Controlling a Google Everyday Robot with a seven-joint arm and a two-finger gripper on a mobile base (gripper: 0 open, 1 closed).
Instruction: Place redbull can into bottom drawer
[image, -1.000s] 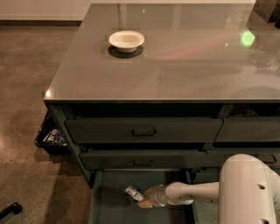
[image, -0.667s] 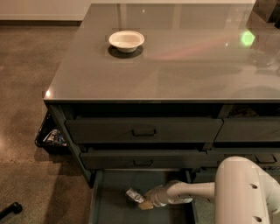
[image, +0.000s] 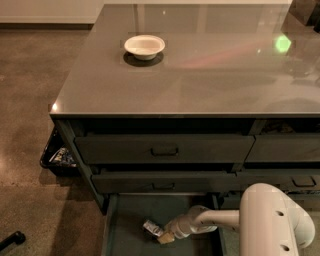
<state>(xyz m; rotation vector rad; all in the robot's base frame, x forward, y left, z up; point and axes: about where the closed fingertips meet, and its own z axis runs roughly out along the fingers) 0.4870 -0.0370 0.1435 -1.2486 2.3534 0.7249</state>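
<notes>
Polished concrete floor surrounds a grey cabinet (image: 200, 75) whose bottom drawer (image: 129, 222) stands pulled open. Inside that drawer, near its middle, the redbull can (image: 152, 228) lies on its side on the bare floor. The white arm (image: 220, 220) reaches into the drawer from the right, and its gripper (image: 165, 236) sits against the can's right end; it is gripping the can. High above the drawer, a white bowl (image: 144, 46) rests on the cabinet top.

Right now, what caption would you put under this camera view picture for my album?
Robot's end effector reaches into the open bottom drawer, redbull can at its tip.
</notes>
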